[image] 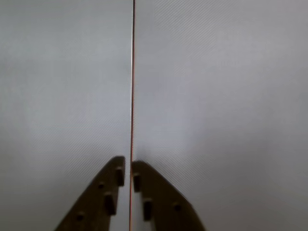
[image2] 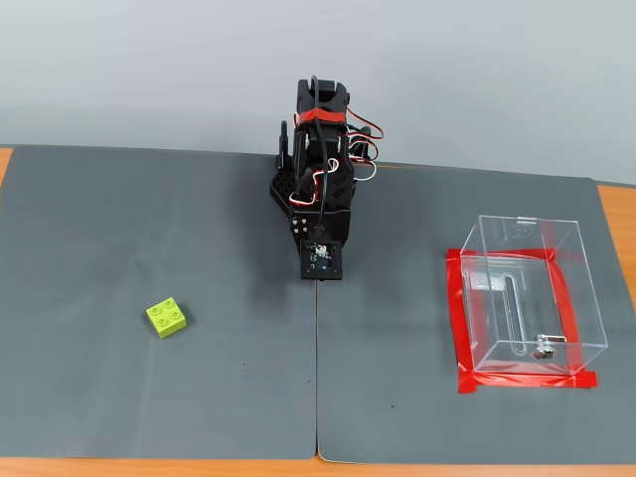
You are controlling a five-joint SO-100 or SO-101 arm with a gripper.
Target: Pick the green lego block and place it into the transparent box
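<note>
The green lego block (image2: 167, 317) lies studs up on the left part of the grey mat, in the fixed view only. Far to the right stands the transparent box (image2: 586, 298), upright and open at the top, with a small metal piece (image2: 543, 346) on its floor and red tape (image2: 455, 318) around its base. My arm (image2: 320, 189) is folded at the back centre, well away from both. In the wrist view my gripper (image: 129, 166) points down at bare mat, its brown fingers (image: 108, 192) nearly touching and nothing between them.
Two grey mats meet at a seam (image2: 317, 378) that runs from the arm's base to the front edge; the wrist view shows this seam (image: 132, 86) as a thin reddish line. Orange table edge (image2: 616, 214) shows beyond the mats.
</note>
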